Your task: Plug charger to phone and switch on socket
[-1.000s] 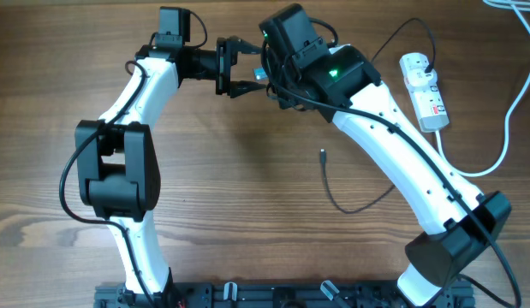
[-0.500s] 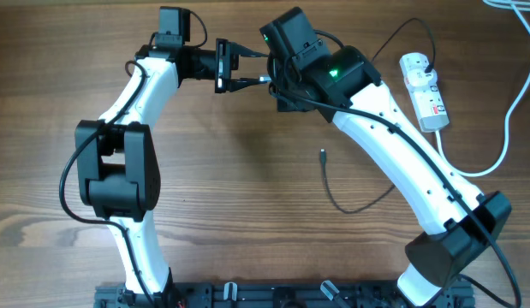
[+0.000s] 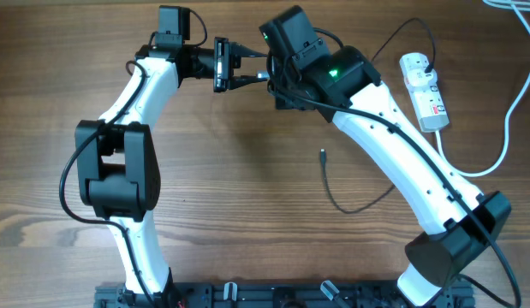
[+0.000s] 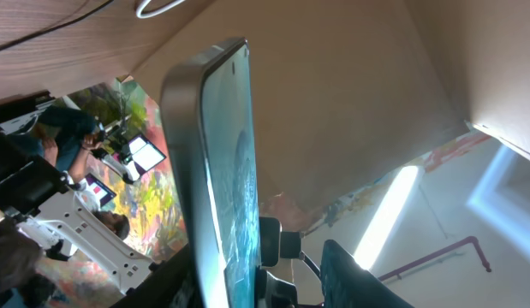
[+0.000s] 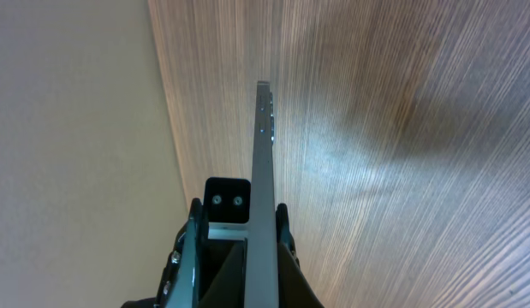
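The phone [image 5: 263, 154] is held edge-on above the far middle of the table, my right gripper [image 5: 239, 224] shut on its upper end. In the left wrist view its teal screen [image 4: 235, 171] stands upright between my left gripper's [image 4: 265, 287] jaws: one finger lies by its back, the other finger [image 4: 359, 274] stands apart from the screen. Overhead, my left gripper [image 3: 250, 67] meets the right wrist there, and the phone is mostly hidden. The charger's plug tip [image 3: 322, 156] lies loose on the table. The socket [image 3: 425, 90] lies at the far right.
The charger's thin black cable [image 3: 359, 204] loops across the table under the right arm and runs up to the socket. A thick white cord [image 3: 509, 111] curves along the right edge. Both arm bases stand at the near edge.
The left gripper has turned at the wrist and its jaws have narrowed round the phone. The right arm and phone have barely moved.
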`<state>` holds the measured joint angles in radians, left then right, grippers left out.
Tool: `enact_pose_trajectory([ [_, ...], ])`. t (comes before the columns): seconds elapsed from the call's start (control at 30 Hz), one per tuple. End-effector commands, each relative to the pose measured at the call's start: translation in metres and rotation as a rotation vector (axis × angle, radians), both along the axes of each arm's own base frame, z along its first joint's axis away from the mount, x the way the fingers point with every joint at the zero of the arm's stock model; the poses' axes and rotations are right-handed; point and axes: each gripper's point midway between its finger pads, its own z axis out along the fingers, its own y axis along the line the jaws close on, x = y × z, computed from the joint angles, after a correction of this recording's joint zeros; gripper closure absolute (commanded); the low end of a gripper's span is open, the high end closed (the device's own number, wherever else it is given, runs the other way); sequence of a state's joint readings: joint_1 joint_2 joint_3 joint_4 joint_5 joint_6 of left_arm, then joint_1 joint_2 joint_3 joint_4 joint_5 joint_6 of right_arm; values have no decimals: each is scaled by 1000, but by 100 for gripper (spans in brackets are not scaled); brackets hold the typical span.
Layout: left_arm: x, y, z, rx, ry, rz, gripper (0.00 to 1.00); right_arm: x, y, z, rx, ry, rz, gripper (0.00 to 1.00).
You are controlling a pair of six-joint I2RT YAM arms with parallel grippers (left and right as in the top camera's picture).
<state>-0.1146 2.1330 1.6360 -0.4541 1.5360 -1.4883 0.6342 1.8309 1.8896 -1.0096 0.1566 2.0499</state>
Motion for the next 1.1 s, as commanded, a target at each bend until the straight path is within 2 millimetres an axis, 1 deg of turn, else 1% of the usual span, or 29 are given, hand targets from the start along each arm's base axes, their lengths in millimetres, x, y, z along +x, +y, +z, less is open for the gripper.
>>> enact_pose_trajectory([
  [0.0,-3,2,23,-24,-42,-10,56,0,12,-1,33,11,12,96],
  [0.2,-1,2,24,-27,-74,-10,57,1,18,0,44,1,21,96],
  [0.23,-1,2,24,-26,-71,-10,61,1,19,0,45,-1,24,96],
  [0.37,-1,2,24,-27,-71,-10,70,-1,23,1,48,-4,32,96],
  [0.43,-1,2,24,-27,-71,-10,73,-1,25,1,48,-5,36,96],
  [0.53,-1,2,24,-27,-71,-10,80,-4,29,2,51,-7,46,96],
  [0.6,-1,2,24,-27,-71,-10,88,-5,31,2,51,-8,51,96],
  [0.63,-1,2,24,-27,-71,-10,96,-6,32,2,50,-7,54,96],
  [0.67,-1,2,24,-26,-71,-9,96,-6,32,2,45,-9,62,95],
  [0.7,-1,2,24,-26,-71,-9,96,-6,32,2,33,-18,80,91],
  [0.73,-1,2,24,-26,-71,-9,96,-5,33,3,9,-34,117,84],
  [0.77,-1,2,24,-26,-72,-9,96,-2,33,6,-26,-68,168,75],
  [0.83,0,2,23,-20,-74,-4,96,6,37,15,-97,-158,294,60],
  [0.87,1,2,23,-19,-86,-2,96,10,40,23,-138,-213,363,58],
  [0.9,3,2,23,-15,-101,3,96,12,40,28,-165,-247,396,53],
  [0.93,4,2,23,-11,-113,8,96,13,37,33,-193,-272,410,47],
  [0.97,7,3,22,-3,-131,19,96,13,32,40,-231,-300,422,39],
  [1.0,9,4,22,2,-138,25,96,14,27,47,-266,-326,442,29],
  [1.03,11,4,20,13,-142,36,96,14,21,56,-304,-358,469,15],
  [1.07,13,4,18,25,-148,46,96,13,13,68,-335,-392,497,10],
])
